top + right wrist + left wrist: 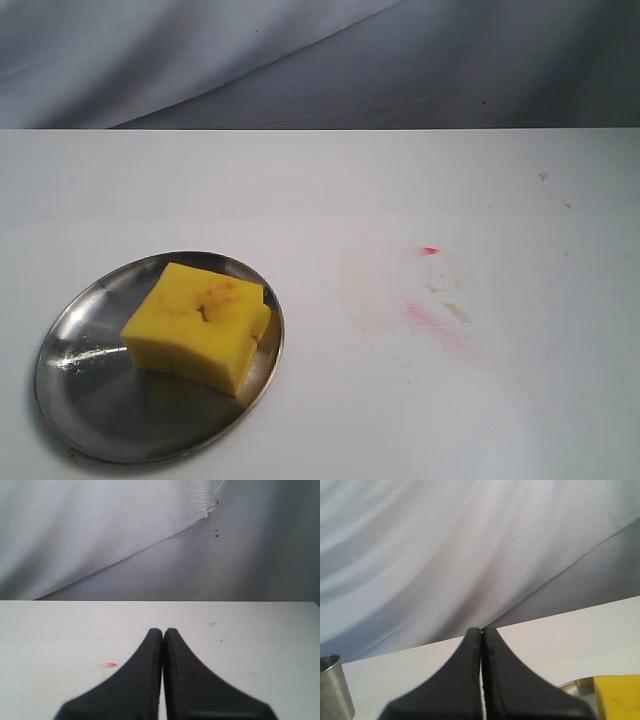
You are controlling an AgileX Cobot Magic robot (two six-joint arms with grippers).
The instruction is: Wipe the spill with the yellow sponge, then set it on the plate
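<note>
Left gripper (481, 630): jaws pressed together, empty. Well below them the yellow sponge (200, 325) lies on the plate (60, 345). It is probably light, soft and damp, so pinch opposite sides. The spill (457, 312), a faint smear, lies nearer the right gripper (163, 630), whose jaws also meet.

I see my right gripper (163, 631) with its black jaws pressed together over the white table (260, 650). A small red streak (109, 665) lies near it on the tabletop.
</note>
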